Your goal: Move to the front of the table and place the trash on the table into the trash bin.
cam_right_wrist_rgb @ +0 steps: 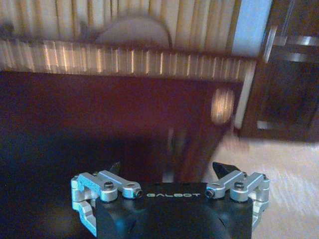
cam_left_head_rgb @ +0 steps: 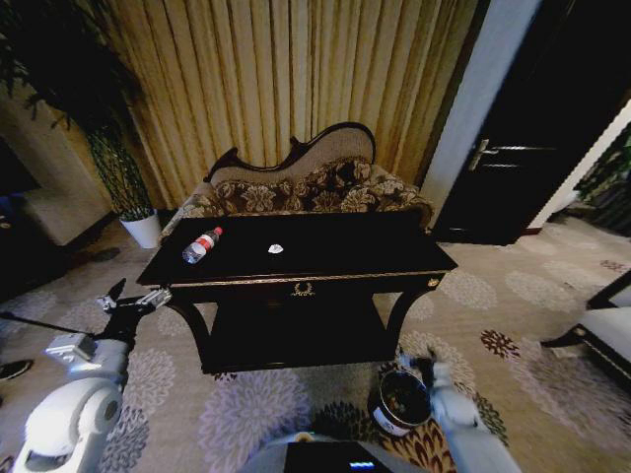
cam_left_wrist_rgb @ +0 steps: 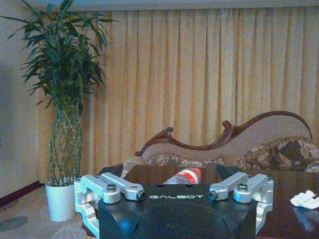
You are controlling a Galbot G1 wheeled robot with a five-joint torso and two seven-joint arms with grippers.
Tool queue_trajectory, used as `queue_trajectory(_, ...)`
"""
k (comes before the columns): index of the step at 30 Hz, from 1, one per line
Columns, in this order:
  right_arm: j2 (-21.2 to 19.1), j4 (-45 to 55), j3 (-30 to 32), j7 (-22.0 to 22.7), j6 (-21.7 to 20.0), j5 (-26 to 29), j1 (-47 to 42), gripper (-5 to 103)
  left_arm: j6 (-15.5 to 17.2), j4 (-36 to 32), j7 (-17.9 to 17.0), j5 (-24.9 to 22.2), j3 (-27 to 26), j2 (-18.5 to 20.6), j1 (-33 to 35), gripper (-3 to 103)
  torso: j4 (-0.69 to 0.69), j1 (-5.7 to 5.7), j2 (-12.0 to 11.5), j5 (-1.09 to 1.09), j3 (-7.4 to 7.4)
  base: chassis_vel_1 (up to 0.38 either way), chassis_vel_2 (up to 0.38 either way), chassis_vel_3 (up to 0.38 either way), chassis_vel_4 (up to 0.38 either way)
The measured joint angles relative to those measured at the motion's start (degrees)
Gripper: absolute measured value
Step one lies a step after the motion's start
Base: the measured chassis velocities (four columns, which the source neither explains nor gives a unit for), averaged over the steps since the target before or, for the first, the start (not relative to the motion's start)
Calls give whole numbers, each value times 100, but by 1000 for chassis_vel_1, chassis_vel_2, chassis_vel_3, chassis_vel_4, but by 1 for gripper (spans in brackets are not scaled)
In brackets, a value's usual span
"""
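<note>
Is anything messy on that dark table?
Yes. A plastic bottle lies tipped on its side near the left end of the table, and a crumpled white scrap sits mid-top. Both look like litter on an otherwise tidy surface.

White arms, black gripper (cam_left_wrist_rgb: 174,172) bodies — "GALBOT" mark.

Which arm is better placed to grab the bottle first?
Left, probably. The left gripper hovers open by the table's left end, where the bottle lies, and faces it. The right gripper sits low beside the trash bin.
</note>
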Motion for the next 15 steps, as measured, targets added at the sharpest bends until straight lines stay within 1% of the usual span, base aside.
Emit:
queue_trajectory(1, 0, 0, 0, 0, 0, 0, 0, 100, 0, 0, 0, 0, 0, 0, 0, 100, 0, 0, 0, 0, 0, 0, 0, 0, 0)
queue_trajectory(2, -54, 418, 108, 3, -95, 216, -77, 100, 6, -27, -6, -19, -19, 9, 30, 100, -5, 0, 0, 2, 0, 0, 0, 0, 0)
queue_trajectory(3, -168, 1130, 155, 6, -298, 690, -169, 100, 14, -55, -7, -77, -36, 35, 56, 100, -5, 0, 0, 2, 0, 0, 0, 0, 0)
queue_trajectory(4, -168, 1130, 155, 6, -298, 690, -169, 100, 14, -55, -7, -77, -36, 35, 56, 100, -5, 0, 0, 2, 0, 0, 0, 0, 0)
queue_trajectory(5, -240, 1496, 137, 5, -452, 1000, -195, 100, 19, -57, -11, -98, -37, 48, 57, 100, -4, 0, 0, 1, 0, 0, 0, 0, 0)
queue_trajectory(6, -375, 2110, 56, 1, -768, 1557, -188, 100, 36, -57, -31, -129, -26, 69, 43, 100, -1, -1, 1, 1, 0, 0, 0, 0, 0)
queue_trajectory(7, -375, 2110, 56, 1, -768, 1557, -188, 100, 36, -57, -31, -129, -26, 69, 43, 100, -1, -1, 1, 1, 0, 0, 0, 0, 0)
queue_trajectory(8, -455, 2463, -9, 2, -925, 1819, -148, 100, 58, -57, -49, -158, -18, 84, 30, 100, 0, 0, 1, 1, 0, 0, 0, 0, 0)
queue_trajectory(9, -562, 2788, -100, 2, -1014, 1939, -107, 100, 94, -68, -68, -215, -9, 118, 28, 100, 1, 0, 1, 0, 0, 0, 0, 0, 0)
queue_trajectory(10, -562, 2788, -100, 2, -1014, 1939, -107, 100, 94, -68, -68, -215, -9, 118, 28, 100, 1, 0, 1, 0, 0, 0, 0, 0, 0)
queue_trajectory(12, -729, 3137, -262, 3, -1053, 1967, -58, 100, 113, -93, -75, -268, 1, 163, 33, 100, -2, 0, 1, 0, 0, 0, 0, 0, 0)
queue_trajectory(14, -756, 3191, -359, 3, -1054, 1945, -9, 100, 113, -99, -73, -278, 16, 163, 16, 100, -1, 0, 1, 1, 0, 0, 0, 0, 0)
queue_trajectory(15, -732, 3172, -436, 2, -1046, 1822, 49, 100, 112, -95, -68, -300, 48, 161, -6, 100, -1, 0, 1, 3, 0, 0, 0, 0, 0)
